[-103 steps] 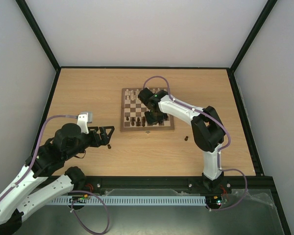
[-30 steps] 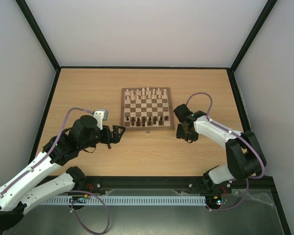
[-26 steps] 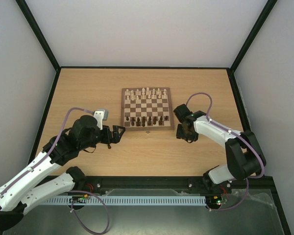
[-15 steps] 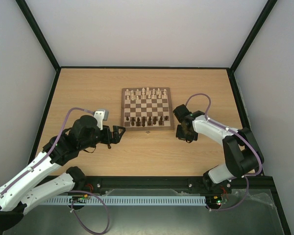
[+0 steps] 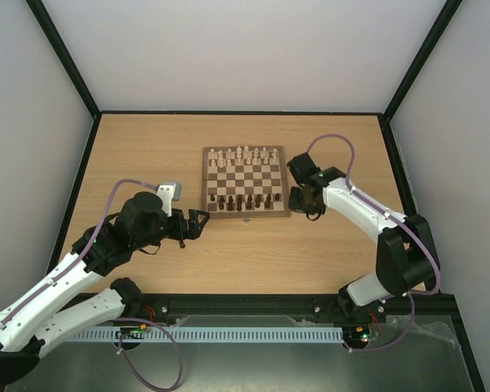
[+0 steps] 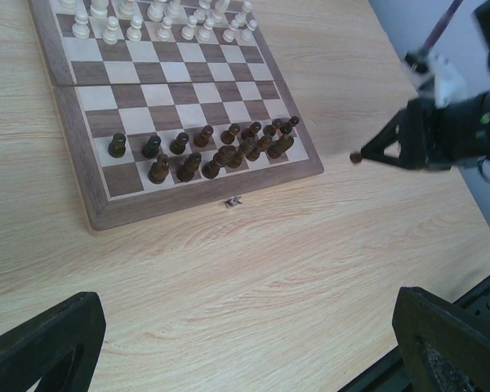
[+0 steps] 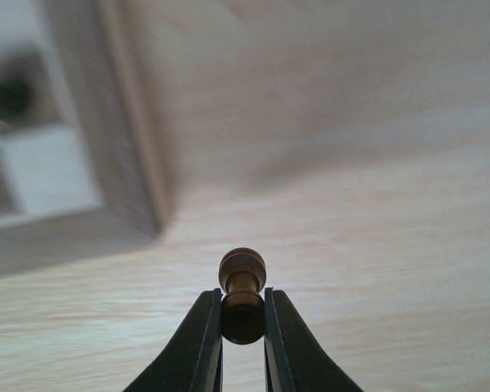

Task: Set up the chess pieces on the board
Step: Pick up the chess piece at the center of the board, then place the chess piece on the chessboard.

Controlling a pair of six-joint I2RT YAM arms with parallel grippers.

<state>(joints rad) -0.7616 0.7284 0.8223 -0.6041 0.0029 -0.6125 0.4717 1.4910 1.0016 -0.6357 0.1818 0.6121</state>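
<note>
The right tool (image 7: 242, 298) is clamped on a dark brown pawn (image 7: 242, 272) with a round head, above the table (image 7: 376, 245) beside the board's (image 5: 243, 215) lower right corner. At lower left, the left tool (image 5: 193, 222) is spread apart.

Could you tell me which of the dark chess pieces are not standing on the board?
The dark pawn pinched in the right gripper, just off the board corner; another dark piece is on the table by the left gripper.
</note>
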